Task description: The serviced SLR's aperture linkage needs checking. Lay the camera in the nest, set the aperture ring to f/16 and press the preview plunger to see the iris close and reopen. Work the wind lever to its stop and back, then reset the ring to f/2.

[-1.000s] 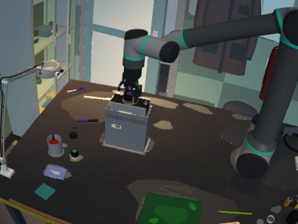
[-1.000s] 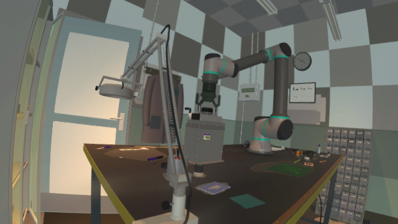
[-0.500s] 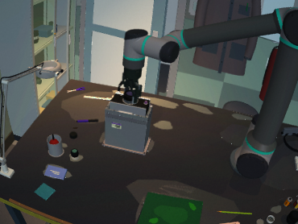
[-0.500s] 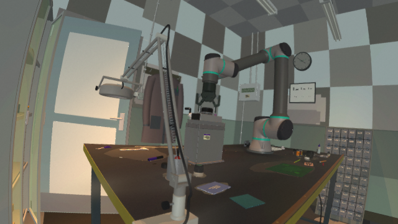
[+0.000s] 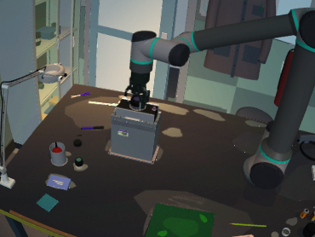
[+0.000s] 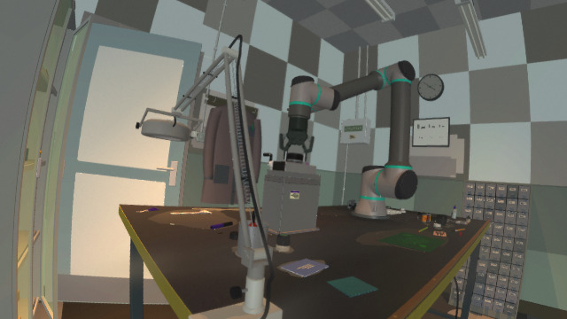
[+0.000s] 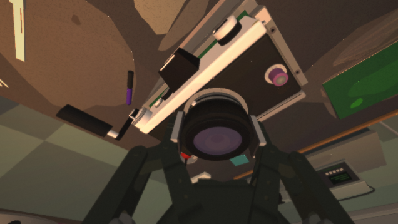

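Note:
On the grey nest box [image 5: 135, 135] at the middle of the bench lies the SLR camera [image 7: 219, 75], lens up. Its lens barrel [image 7: 217, 128] with the aperture ring [image 7: 216, 95] faces the wrist camera. The pink preview plunger [image 7: 279, 77] sits on the black body right of the lens. The black wind lever [image 7: 90, 120] sticks out to the left. My gripper [image 7: 218, 133] straddles the lens barrel from above, closed and gripping its ring. The gripper [image 5: 137, 97] stands directly over the nest box [image 6: 291, 197].
Behind the bench are a door and a hanging coat; the arm's base [image 5: 266, 164] stands on the bench. A desk lamp [image 6: 166, 128] stands at the front left edge. A purple pen [image 5: 92, 127], a cup [image 5: 58, 154], a small knob [image 5: 79, 162] and a green mat [image 5: 181, 221] lie on the table.

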